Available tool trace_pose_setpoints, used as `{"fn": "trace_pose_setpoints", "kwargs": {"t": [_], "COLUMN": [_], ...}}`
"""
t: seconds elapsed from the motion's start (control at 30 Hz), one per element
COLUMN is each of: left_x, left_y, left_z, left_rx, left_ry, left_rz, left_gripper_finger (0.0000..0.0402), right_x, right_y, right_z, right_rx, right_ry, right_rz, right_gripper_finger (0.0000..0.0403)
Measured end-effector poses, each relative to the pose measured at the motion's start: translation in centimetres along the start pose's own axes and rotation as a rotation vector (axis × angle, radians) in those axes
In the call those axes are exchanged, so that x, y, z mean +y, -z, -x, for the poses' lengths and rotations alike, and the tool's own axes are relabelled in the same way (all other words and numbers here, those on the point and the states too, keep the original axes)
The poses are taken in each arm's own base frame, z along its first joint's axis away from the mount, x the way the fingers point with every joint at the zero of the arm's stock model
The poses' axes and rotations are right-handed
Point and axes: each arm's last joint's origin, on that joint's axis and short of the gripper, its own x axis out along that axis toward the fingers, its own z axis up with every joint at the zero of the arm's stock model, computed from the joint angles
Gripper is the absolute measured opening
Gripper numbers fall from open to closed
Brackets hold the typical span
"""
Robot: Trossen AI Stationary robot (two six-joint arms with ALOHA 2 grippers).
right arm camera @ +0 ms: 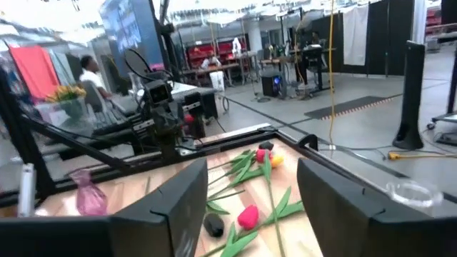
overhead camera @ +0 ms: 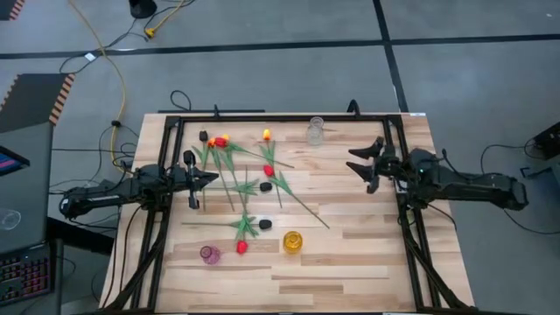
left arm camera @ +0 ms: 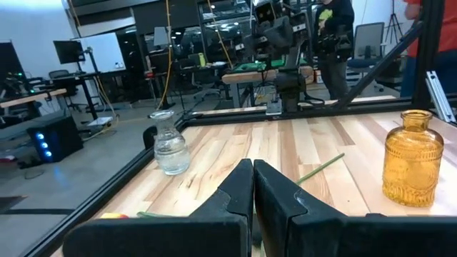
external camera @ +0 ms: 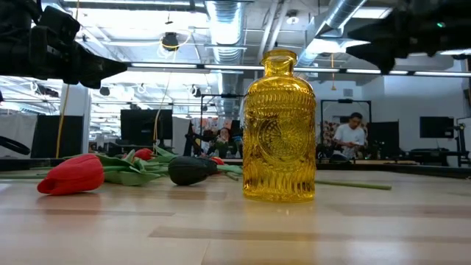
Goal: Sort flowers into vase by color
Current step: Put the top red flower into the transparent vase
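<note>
Several flowers lie flat on the wooden table (overhead camera: 350, 254) between my two arms, stems crossing: red heads (overhead camera: 269, 170) (overhead camera: 241, 247), yellow-orange heads (overhead camera: 266, 135) and black heads (overhead camera: 265, 224). In the low view a red flower (external camera: 72, 175) and a black flower (external camera: 188, 171) lie to the left of the yellow vase (external camera: 279, 125). A clear vase (overhead camera: 315, 131) stands at the far side, a pink vase (overhead camera: 210, 255) and the yellow vase (overhead camera: 291, 241) at the near side. My left gripper (overhead camera: 213, 178) is shut and level at the left of the flowers. My right gripper (overhead camera: 353, 160) is open at their right, above the table.
A black metal frame (overhead camera: 175, 122) runs along the table's left, far and right sides. In the right wrist view the flowers (right arm camera: 250, 214) and the pink vase (right arm camera: 89, 194) lie beyond my open fingers. People sit and stand in the room behind the table.
</note>
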Motion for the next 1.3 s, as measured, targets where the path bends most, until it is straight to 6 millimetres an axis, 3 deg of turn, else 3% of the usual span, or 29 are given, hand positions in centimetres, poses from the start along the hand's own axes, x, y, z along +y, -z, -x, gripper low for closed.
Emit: {"fn": "trace_pose_setpoints", "kwargs": {"t": [0.23, 0.47, 0.93, 1.1, 1.3], "left_x": [0.0, 0.0, 0.0, 0.0, 0.0], "left_y": [0.0, 0.0, 0.0, 0.0, 0.0], "left_z": [0.0, 0.0, 0.0, 0.0, 0.0], "left_rx": [0.0, 0.0, -0.001, -0.001, -0.001], "left_ry": [0.0, 0.001, 0.0, 0.0, 0.001], "left_rz": [0.0, 0.0, 0.0, 0.0, 0.0], "left_gripper_finger": [0.0, 0.0, 0.0, 0.0, 0.0], "right_x": [0.5, -0.7, -3.0, -3.2, -3.5], "right_y": [-3.0, -3.7, -1.2, 0.1, 2.4], "right_z": [-5.5, -13.0, -28.1, -32.4, -36.2], "right_rx": [0.122, 0.308, 0.631, 0.714, 0.785], "right_ry": [0.048, 0.132, 0.073, 0.068, 0.055], "right_rz": [0.126, 0.139, 0.175, 0.175, 0.171], "right_gripper_finger": [0.0249, 0.0249, 0.0249, 0.0249, 0.0249]}}
